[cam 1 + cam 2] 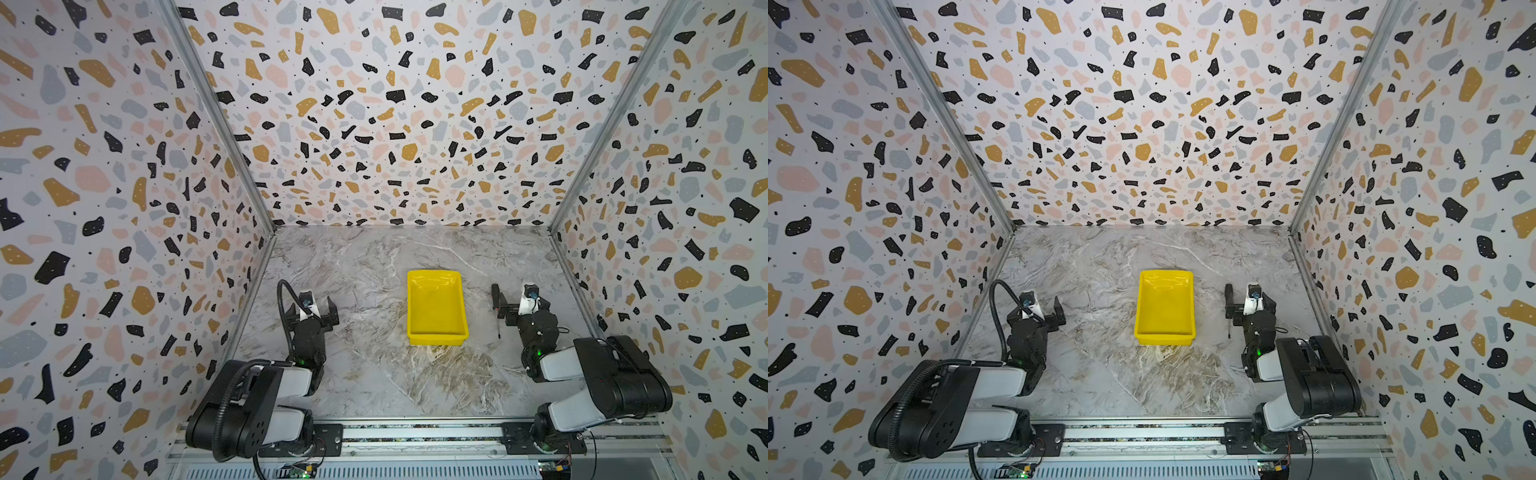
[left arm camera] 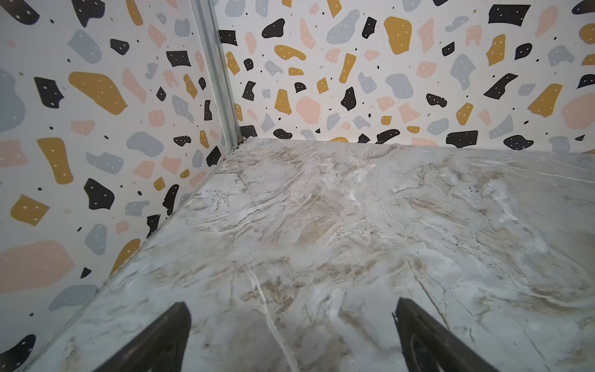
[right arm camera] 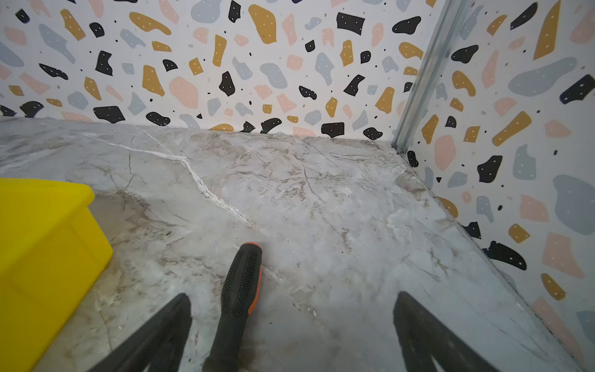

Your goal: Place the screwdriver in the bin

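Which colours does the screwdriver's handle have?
The small screwdriver's handle is black with orange; right wrist view best.

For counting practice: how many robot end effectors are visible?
2. The left black end effector is left of the bright yellow plastic bin; the right end effector is right of it, over the black-and-orange-handled screwdriver.

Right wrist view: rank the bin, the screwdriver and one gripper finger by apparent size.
1. bin, though cropped by the frame.
2 and 3. screwdriver and a finger of the right gripper: alike in look, both cropped and near the camera, so unranked.
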Available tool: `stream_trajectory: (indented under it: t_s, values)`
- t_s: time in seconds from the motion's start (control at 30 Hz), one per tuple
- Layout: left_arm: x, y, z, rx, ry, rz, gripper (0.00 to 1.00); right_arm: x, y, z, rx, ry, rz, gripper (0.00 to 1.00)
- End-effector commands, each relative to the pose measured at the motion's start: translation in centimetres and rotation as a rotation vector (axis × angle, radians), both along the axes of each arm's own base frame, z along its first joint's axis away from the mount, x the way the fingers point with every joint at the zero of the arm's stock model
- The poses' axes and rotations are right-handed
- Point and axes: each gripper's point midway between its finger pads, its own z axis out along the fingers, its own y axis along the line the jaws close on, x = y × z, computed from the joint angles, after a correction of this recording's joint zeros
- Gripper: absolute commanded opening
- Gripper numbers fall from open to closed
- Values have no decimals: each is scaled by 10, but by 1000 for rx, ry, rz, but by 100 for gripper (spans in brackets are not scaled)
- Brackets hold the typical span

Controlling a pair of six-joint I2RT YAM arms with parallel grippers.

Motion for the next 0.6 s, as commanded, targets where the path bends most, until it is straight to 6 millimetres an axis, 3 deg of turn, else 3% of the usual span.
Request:
stream_trajectory:
  t_s: [0.0,0.57]
  values:
    - [1,1,18,1,-72,0,100,3,0,9,9,-25,0,99]
    - [1,0,17,2,-69,-3,100,1,1,10,5,-31,3,99]
